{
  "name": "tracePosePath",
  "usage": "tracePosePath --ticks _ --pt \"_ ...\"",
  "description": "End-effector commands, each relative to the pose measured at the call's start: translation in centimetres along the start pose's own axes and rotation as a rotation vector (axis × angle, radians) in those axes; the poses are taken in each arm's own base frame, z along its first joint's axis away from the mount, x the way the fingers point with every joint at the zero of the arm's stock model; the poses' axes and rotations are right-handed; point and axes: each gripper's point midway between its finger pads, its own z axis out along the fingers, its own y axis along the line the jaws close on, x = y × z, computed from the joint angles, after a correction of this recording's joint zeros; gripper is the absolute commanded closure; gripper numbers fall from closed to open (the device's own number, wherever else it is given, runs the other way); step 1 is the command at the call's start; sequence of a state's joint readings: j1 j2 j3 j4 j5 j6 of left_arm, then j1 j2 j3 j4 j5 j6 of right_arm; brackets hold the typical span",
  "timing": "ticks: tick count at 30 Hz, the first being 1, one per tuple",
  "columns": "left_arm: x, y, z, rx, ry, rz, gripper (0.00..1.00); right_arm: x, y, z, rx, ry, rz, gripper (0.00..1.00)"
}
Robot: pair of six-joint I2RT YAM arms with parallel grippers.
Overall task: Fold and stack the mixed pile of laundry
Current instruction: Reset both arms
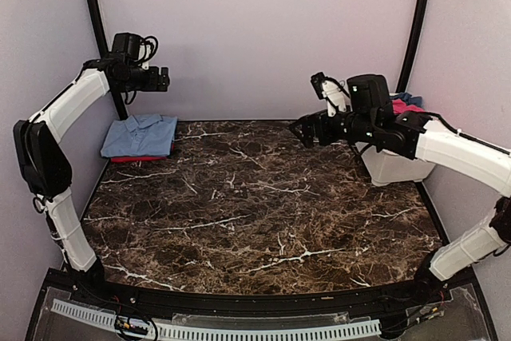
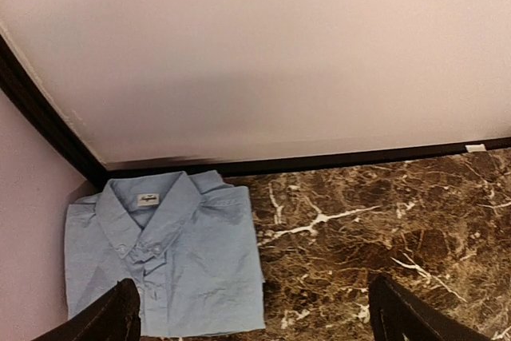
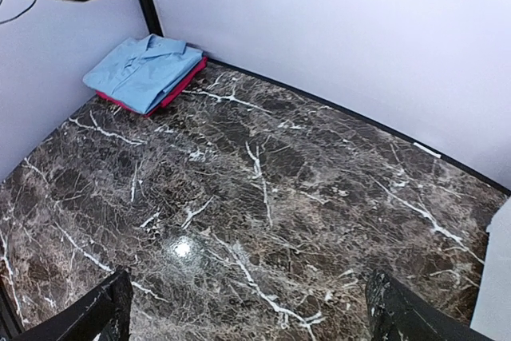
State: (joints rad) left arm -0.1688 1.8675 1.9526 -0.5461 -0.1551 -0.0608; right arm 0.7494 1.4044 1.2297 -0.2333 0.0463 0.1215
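Just below and ahead of the left gripper [image 1: 164, 79] lies the folded light-blue shirt [image 1: 140, 135], collar up and buttoned. It is squared off on top of a red piece [image 1: 132, 159], whose edge peeps out along the side nearer the arms' bases. Seen from that wrist, the fingers [image 2: 120, 313] stand wide apart with nothing between them, the shirt under one and the marble table [image 1: 255, 221] under the other — the tool hangs above the stack, not touching it. The stack sits tucked into the far corner by the wall, probably so that the middle of the marble can serve as folding ground. Across from it the right gripper [image 1: 303, 129] is likewise spread wide and empty, held above the slab with the white tub [image 1: 391, 167] just behind and beneath its forearm. Over the tub's rim show a red garment [image 1: 403, 106] and a darker blue garment [image 1: 412, 99] (how many more lie under them cannot be made out). My reading: two pieces are stacked, the rest of the pile sits in the tub, and the right arm — the nearer one — is placed to fetch the next piece
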Motion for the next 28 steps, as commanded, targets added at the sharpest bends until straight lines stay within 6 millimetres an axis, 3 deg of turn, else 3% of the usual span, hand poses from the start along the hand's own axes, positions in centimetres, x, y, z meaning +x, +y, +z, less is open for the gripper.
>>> tracePosePath --ticks 1,4,5,6,7,8,9,10,11,12,19,23,28 --pt "1.8 -4.6 -3.7 0.189 0.029 -0.042 0.01 1.1 -1.0 -1.9 -0.032 0.004 0.068 0.01" --pt "5.4 -6.9 -5.0 0.290 0.084 -0.104 0.01 2.4 -1.9 -3.2 -0.022 0.006 0.107 0.01" --pt "5.5 -7.5 -6.4 0.335 0.068 -0.118 0.01 3.1 -2.0 -3.5 -0.022 0.010 0.121 0.01" --pt "7.8 -8.1 -6.0 0.356 0.100 -0.141 0.01 3.7 -2.0 -3.7 -0.024 0.014 0.135 0.01" --pt "8.1 -8.3 -7.2 0.381 0.083 -0.156 0.01 4.7 -2.0 -3.8 -0.029 0.024 0.156 0.01" --pt "10.7 -8.7 -6.8 0.385 0.126 -0.184 0.01 5.6 -2.0 -3.8 -0.032 0.036 0.172 0.01" --pt "10.9 -8.8 -7.8 0.408 0.116 -0.199 0.01 6.4 -2.0 -3.9 -0.035 0.048 0.190 0.01" --pt "13.4 -9.1 -7.5 0.416 0.159 -0.219 0.01 7.4 -1.9 -3.8 -0.040 0.060 0.209 0.01" --pt "13.8 -9.3 -8.2 0.432 0.153 -0.229 0.01 8.2 -1.8 -3.8 -0.048 0.068 0.226 0.01" --pt "16.1 -9.6 -8.0 0.430 0.190 -0.239 0.01 9.6 -1.7 -3.6 -0.058 0.088 0.247 0.01" --pt "23.7 -12.3 -8.4 0.439 0.312 -0.272 0.01 14.0 -0.7 -2.7 -0.121 0.136 0.356 0.02" --pt "26.5 -12.6 -8.1 0.441 0.347 -0.320 0.01 15.2 -0.5 -2.2 -0.131 0.159 0.374 0.01" --pt "26.7 -12.2 -8.3 0.429 0.327 -0.331 0.01 15.3 -0.2 -1.8 -0.149 0.172 0.370 0.01"
